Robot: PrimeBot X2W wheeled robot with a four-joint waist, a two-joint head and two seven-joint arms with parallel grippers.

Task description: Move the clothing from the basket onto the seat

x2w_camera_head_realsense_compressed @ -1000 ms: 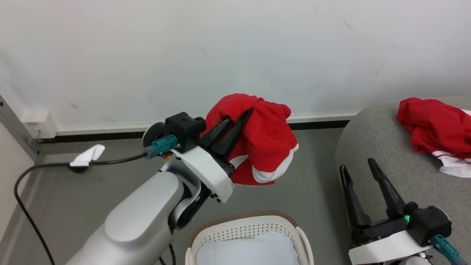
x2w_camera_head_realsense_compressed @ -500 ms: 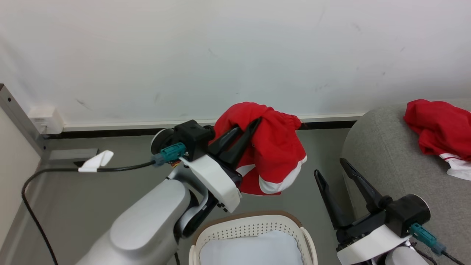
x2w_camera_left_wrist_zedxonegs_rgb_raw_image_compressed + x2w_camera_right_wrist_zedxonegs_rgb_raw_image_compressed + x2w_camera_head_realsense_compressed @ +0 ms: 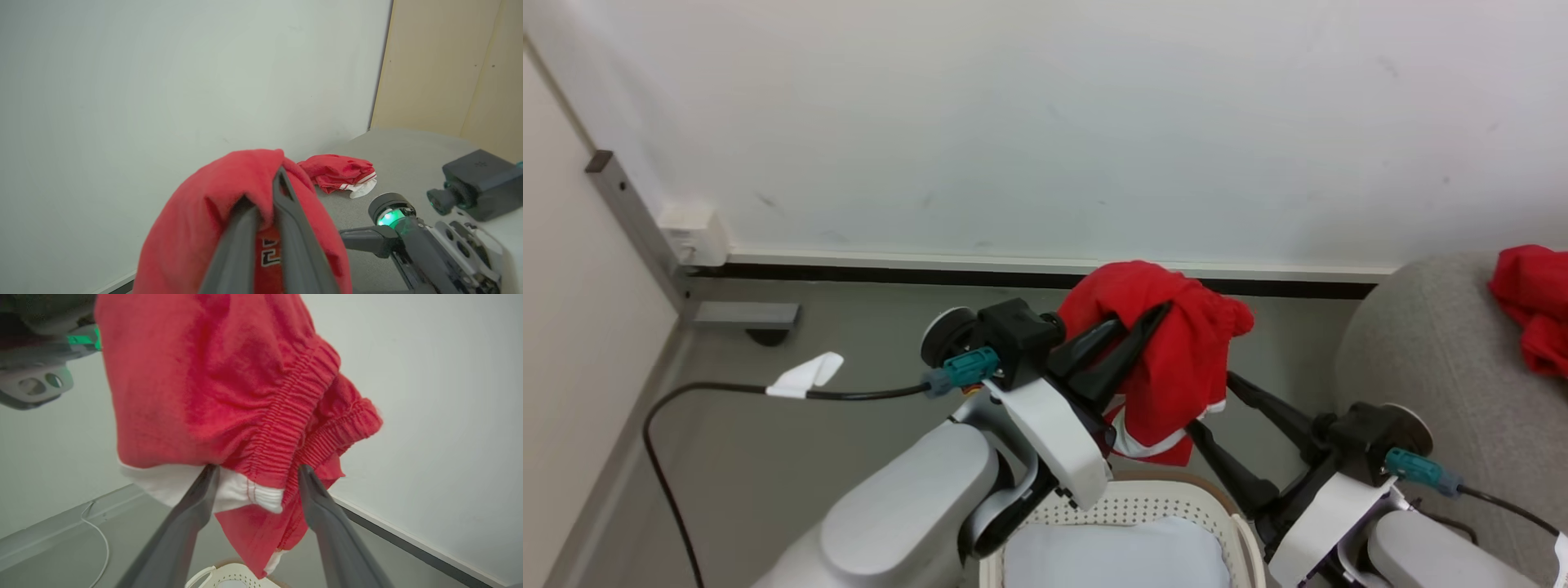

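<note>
Aloft over the basket (image 3: 1245,532), soft, light red shorts (image 3: 1176,371) are pinched in the closed left gripper (image 3: 1145,315). The right gripper (image 3: 1209,400) is spread wide at the hem. The elastic waistband (image 3: 286,428) is judged the firmest hold. Another garment (image 3: 1531,306) is seen on the seat (image 3: 1421,367).

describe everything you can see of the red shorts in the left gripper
The red shorts are soft bright red cloth with a gathered elastic waistband, white hem trim and a small black-and-white print inside. They hang bunched, draped over the shut left gripper, which pinches a fold, in the air above the basket. The open right gripper has its fingertips either side of the white lower hem.
</note>
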